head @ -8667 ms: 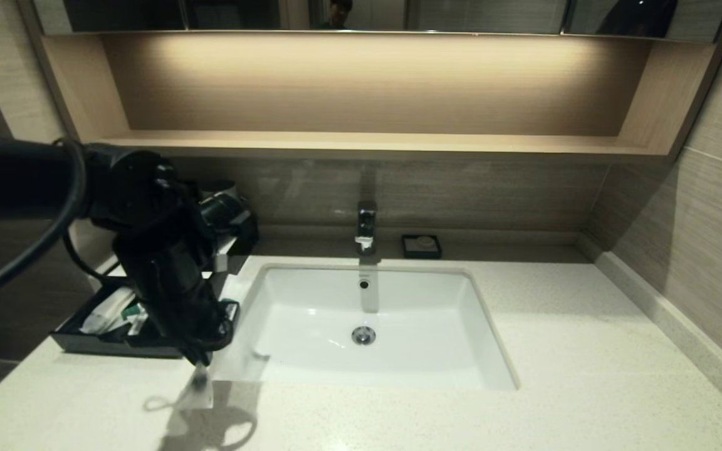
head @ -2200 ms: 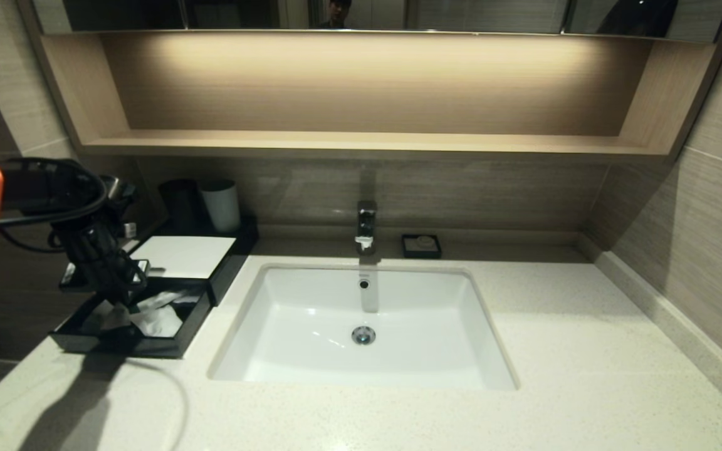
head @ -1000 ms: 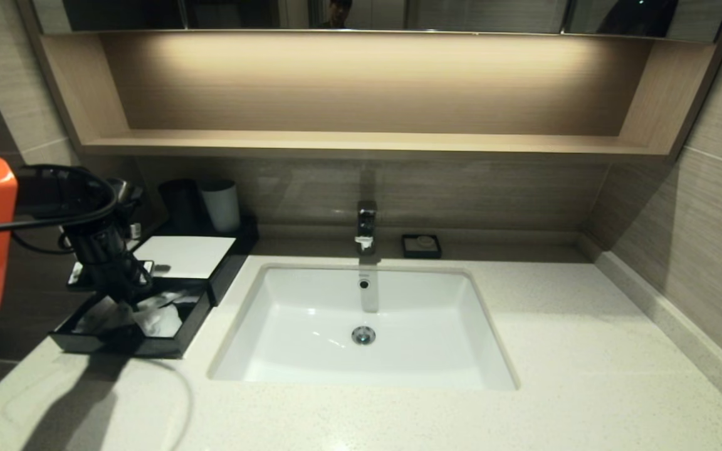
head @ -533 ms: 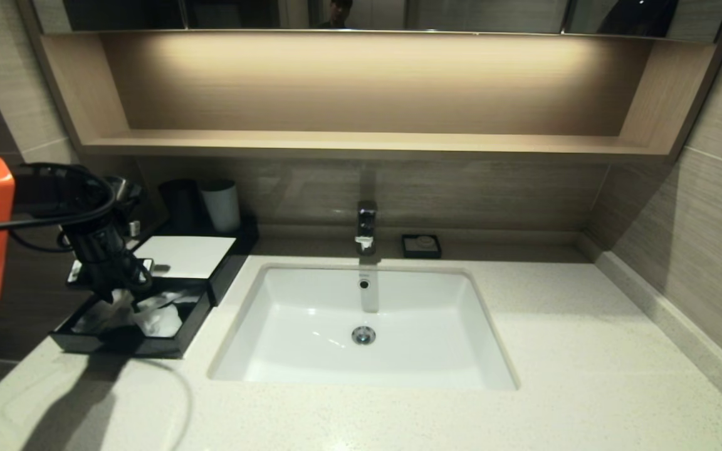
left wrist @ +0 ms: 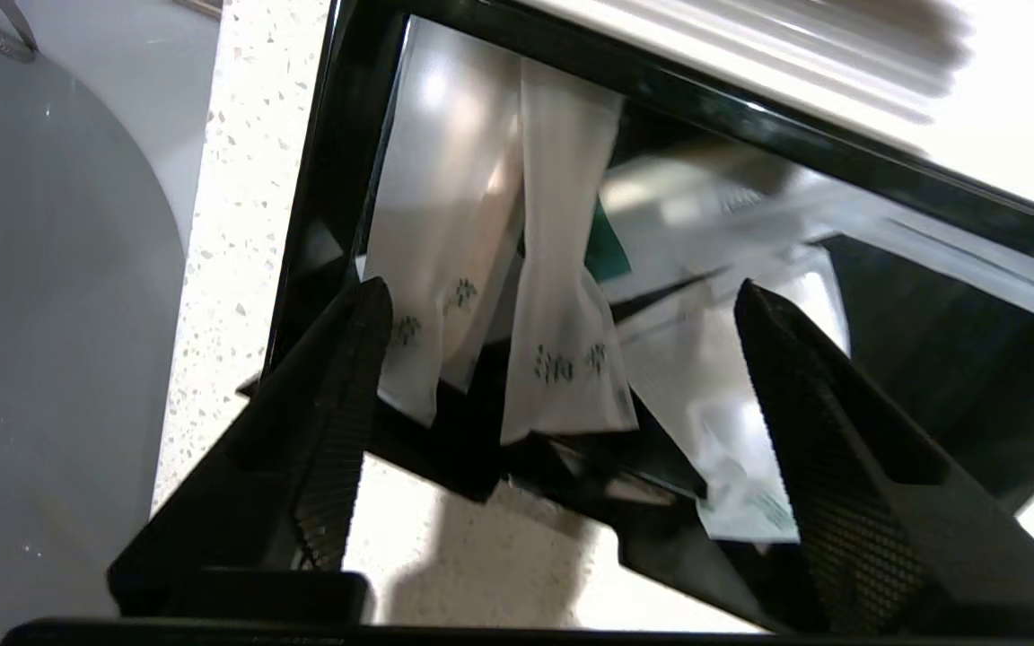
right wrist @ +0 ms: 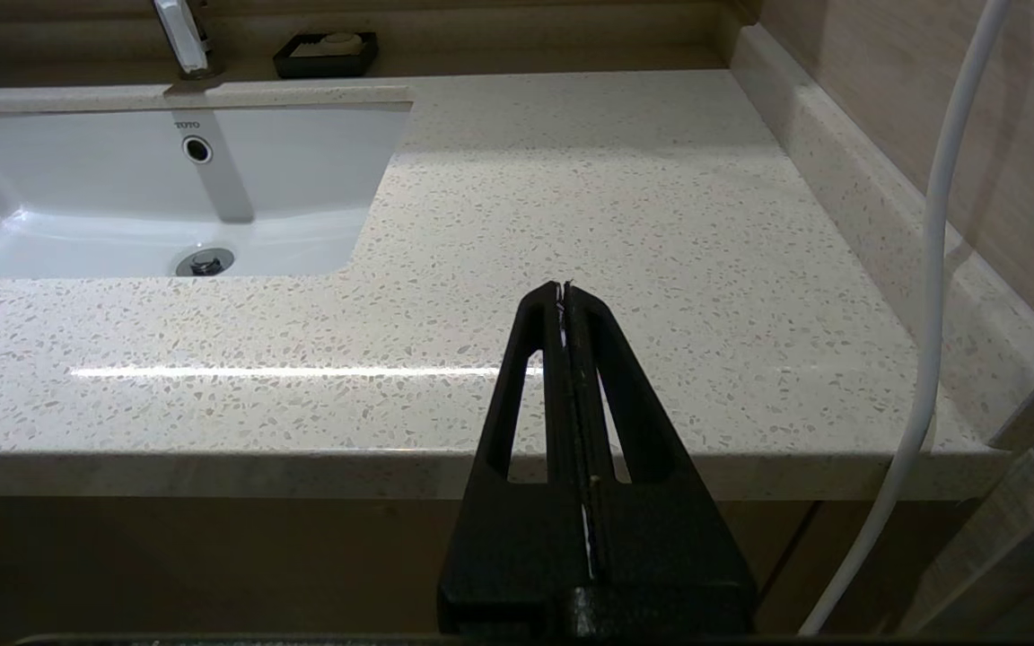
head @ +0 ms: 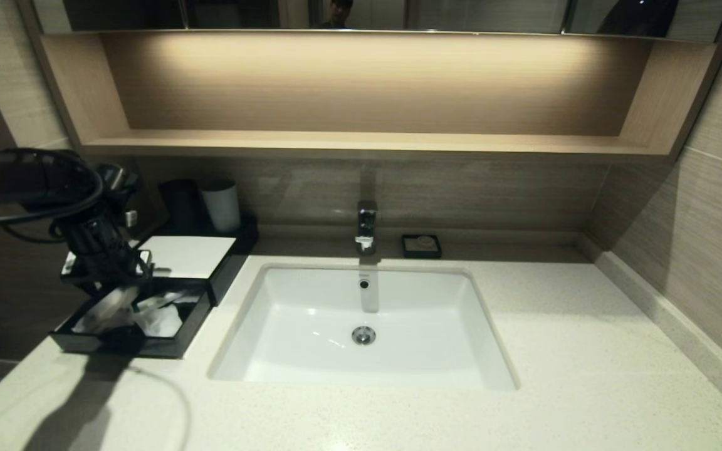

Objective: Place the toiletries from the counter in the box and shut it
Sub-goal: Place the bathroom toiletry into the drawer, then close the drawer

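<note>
Sachets (left wrist: 562,341), translucent white with green print, heaped inside the pulled-out drawer of the black box (head: 82,341) at nine o'clock from the sink (head: 364,326) on the counter (head: 561,351). Left gripper (left wrist: 562,314) over the drawer, jaws spread wide, holding nothing. Right gripper (right wrist: 564,292) before the counter's front edge, near five o'clock from the sink, jaws pressed together, empty.

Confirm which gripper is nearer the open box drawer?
Left. The left gripper hangs open directly above the box, over the sachets in it. The right gripper is shut, off the counter's front edge, right of the sink.
</note>
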